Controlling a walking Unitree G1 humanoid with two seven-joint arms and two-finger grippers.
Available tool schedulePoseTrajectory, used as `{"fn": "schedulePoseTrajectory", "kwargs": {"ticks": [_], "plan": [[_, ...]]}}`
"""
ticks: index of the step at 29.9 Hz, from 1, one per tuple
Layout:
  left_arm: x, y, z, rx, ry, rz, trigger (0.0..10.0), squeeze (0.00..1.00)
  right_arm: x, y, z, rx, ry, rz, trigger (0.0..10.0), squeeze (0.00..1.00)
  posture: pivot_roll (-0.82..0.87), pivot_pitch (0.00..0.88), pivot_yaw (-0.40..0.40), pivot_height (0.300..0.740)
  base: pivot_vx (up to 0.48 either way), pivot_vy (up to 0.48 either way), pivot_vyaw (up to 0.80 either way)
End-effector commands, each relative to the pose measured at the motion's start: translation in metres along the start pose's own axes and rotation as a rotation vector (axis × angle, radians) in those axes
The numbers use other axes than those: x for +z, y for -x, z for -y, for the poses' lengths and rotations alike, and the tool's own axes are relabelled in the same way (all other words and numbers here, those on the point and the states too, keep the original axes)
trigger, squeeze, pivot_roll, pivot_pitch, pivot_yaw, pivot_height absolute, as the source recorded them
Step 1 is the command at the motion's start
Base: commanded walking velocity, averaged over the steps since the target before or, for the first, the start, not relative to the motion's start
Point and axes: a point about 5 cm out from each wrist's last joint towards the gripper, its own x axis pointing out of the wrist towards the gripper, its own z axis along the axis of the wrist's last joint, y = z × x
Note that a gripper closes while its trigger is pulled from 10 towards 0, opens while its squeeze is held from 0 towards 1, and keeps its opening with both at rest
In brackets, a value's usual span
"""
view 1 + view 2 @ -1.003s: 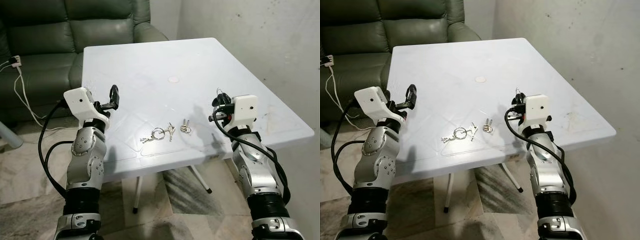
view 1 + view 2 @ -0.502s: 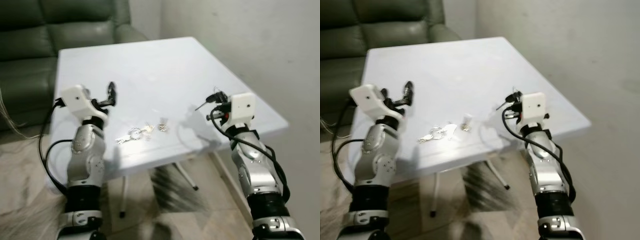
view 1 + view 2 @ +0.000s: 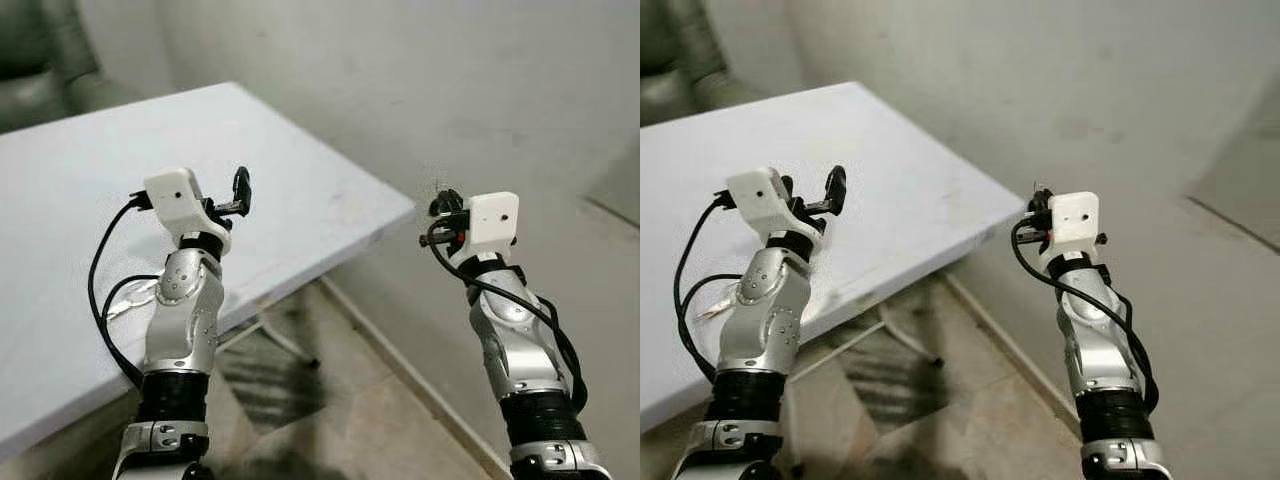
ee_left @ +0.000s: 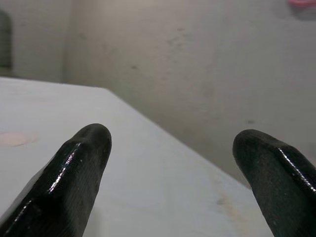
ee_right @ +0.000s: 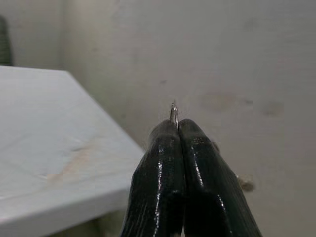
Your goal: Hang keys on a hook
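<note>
Two raised arms, right claw (image 5: 177, 129) pinched.

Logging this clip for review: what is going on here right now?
The right gripper is shut on a thin silver key ring, held up off the corner of the white plastic table, facing a bare grey wall. The left gripper is open and holds nothing, above the table. No hook is visible.

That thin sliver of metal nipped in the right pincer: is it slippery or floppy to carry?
Probably slippery: the metal sliver looks thin and smooth, and the right pincer grips it by just its glossy tips. It is likely stiff, since it pokes straight out of the grip. Anything hanging from it is hidden.
</note>
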Motion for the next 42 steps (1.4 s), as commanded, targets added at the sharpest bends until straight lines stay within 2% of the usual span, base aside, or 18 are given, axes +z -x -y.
{"fn": "schedulePoseTrajectory", "kwargs": {"ticks": [1,16,19,31,34,38,42], "plan": [[0.0010,0.0006,0.0003,0.007,-0.023,0.004,10.0,0.00,0.0084,-0.0014,-0.0001,0.005,0.002,0.030,10.0,0.00,0.00,0.000,-0.057,0.740,0.000,0.000,-0.75],[0.0004,0.0004,0.0001,0.012,-0.039,-0.003,10.0,0.00,0.0102,-0.0005,-0.0009,0.001,0.002,0.033,10.0,0.00,0.00,0.000,-0.051,0.740,0.000,0.000,-0.75],[0.0007,0.0011,0.0009,-0.002,-0.008,-0.004,10.0,0.00,0.0108,-0.0011,-0.0018,0.002,0.002,0.034,10.0,0.00,0.00,0.000,-0.052,0.740,0.000,0.000,-0.75],[0.0029,0.0044,0.0039,-0.062,-0.019,0.010,10.0,0.00,0.0110,-0.0021,-0.0034,0.010,-0.001,0.032,10.0,0.00,0.01,0.000,-0.059,0.740,0.000,0.000,-0.75],[0.0026,0.0045,0.0053,-0.071,-0.014,0.006,10.0,0.00,0.0110,-0.0024,-0.0036,0.011,-0.001,0.032,10.0,0.00,0.01,0.000,-0.061,0.740,0.000,-0.421,-0.75],[0.0042,0.0043,0.0065,-0.050,0.005,0.032,10.0,0.00,0.0110,-0.0027,-0.0033,0.012,0.000,0.031,10.0,0.00,0.01,0.000,-0.063,0.740,0.000,-0.120,-0.75],[0.0030,0.0035,0.0062,-0.038,-0.017,0.016,10.0,0.00,0.0106,-0.0022,-0.0032,0.012,0.002,0.028,10.0,0.00,0.01,0.000,-0.066,0.740,0.000,0.000,-0.75]]}}
